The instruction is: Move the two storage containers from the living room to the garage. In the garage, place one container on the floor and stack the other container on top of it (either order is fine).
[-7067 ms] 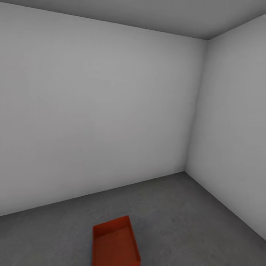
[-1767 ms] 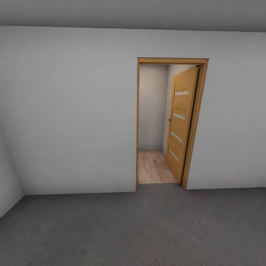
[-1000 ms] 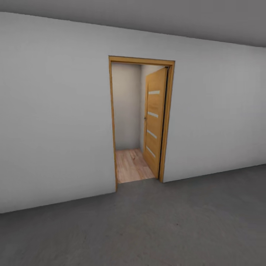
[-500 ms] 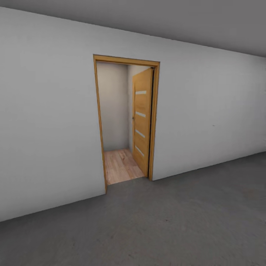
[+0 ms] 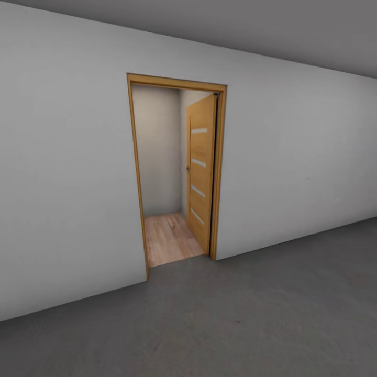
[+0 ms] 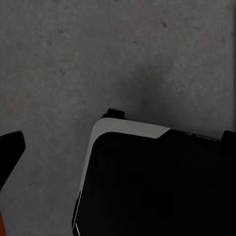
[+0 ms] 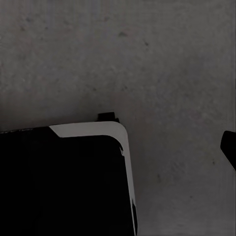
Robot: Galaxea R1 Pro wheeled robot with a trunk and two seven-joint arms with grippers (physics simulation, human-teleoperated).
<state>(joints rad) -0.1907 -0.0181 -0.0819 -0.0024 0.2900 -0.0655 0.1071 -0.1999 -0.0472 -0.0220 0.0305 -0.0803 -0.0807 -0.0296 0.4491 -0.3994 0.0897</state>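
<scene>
I am in the garage, on its dark-grey concrete floor (image 5: 251, 324). The two storage containers are out of view, apart from a thin orange-red sliver (image 6: 1, 227) at the edge of the left wrist view; I cannot tell what it is. My left gripper (image 6: 118, 142) hangs over the floor and my own black base (image 6: 157, 187), its dark fingertips (image 6: 10, 147) far apart with nothing between them. My right gripper (image 7: 118, 147) hangs the same way, with one fingertip (image 7: 229, 146) at the picture's edge and nothing held.
Ahead, a white wall (image 5: 68, 183) holds an orange-wood framed doorway (image 5: 162, 173). Its door (image 5: 200, 173), with glass slits, stands swung inward. Light wood plank flooring (image 5: 167, 238) lies beyond the threshold. Open concrete stretches to the right.
The camera has turned away from the corner where an orange-red container sat on the floor, onto the doorway. Over the last second the doorway slid left in the picture and grew slightly.
</scene>
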